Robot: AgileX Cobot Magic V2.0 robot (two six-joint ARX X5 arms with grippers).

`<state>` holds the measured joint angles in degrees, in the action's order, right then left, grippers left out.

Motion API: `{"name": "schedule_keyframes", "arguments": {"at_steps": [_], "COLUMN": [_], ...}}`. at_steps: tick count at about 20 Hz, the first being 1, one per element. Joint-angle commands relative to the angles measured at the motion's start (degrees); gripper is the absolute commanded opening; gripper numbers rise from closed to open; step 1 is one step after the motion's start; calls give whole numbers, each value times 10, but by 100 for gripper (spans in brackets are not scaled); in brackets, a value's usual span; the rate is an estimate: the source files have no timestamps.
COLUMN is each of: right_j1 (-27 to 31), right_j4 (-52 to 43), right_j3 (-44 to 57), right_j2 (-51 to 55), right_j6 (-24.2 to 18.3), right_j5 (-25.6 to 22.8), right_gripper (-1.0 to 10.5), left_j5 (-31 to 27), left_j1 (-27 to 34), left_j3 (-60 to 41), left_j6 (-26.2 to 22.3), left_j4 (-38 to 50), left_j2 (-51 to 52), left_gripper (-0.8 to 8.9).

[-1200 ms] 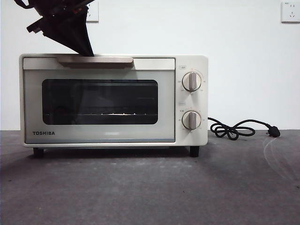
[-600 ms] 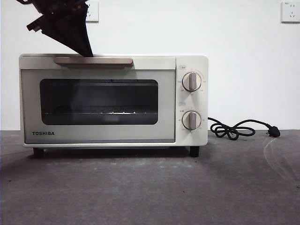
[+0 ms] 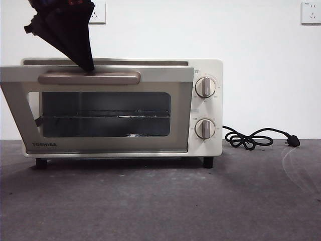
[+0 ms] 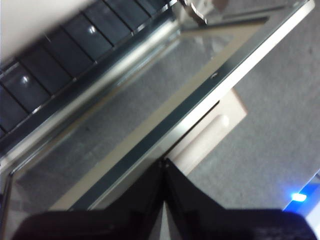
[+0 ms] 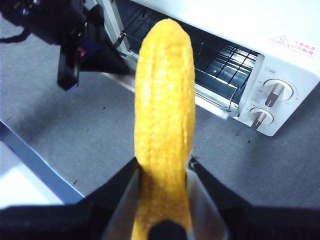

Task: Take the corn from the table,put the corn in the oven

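Far left, up high in front view: left gripper (image 3: 86, 64), jaws pressed tip to tip with nothing between, tip hooked at the top edge of the door (image 3: 180, 80) just above the handle (image 3: 89, 78). Door tilted outward from the oven (image 3: 205, 68), only part open, hinged at the bottom. Rack (image 5: 200, 55) visible inside, bare.

Corn not on the table (image 3: 160, 201) and out of the front view. Seen only in the right wrist view: corn (image 5: 164, 115) clamped at its thick end by the right gripper (image 5: 164, 162), jaws closed on both flanks, tapered tip sticking out away from the wrist, raised off the table.

Key relation: long axis in line with the gripper's reach, tip aimed roughly at the oven opening, oven ahead and somewhat toward its knob side. Well apart from the opening. Right arm the only one placed to deliver; left tied up at the door.

Judged: door step in hand, not done; end-first insertion likely needs the door lower, else the tip meets the door's edge.

Right of the door: two knobs (image 3: 204, 87), then cord (image 3: 251, 138) on the table.
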<state>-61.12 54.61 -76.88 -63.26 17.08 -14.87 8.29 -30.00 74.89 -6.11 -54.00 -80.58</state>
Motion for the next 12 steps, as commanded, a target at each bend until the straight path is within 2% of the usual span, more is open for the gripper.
{"name": "schedule_keyframes", "arguments": {"at_steps": [1,12], "right_j1": [0,0], "right_j4": [-2,-13], "right_j3": [-1,-1], "right_j2": [-1,-3], "right_j6": [-4,-14], "right_j5": [-2,-1], "right_gripper": [-11,-11], "left_j5": [0,-13], "left_j1": [-12,-49], "left_j3": [-5,-5], "left_j6": [-7,-3], "left_j4": [-7,-83], "left_j2": [30,206], "left_gripper": [-6,-6]}}
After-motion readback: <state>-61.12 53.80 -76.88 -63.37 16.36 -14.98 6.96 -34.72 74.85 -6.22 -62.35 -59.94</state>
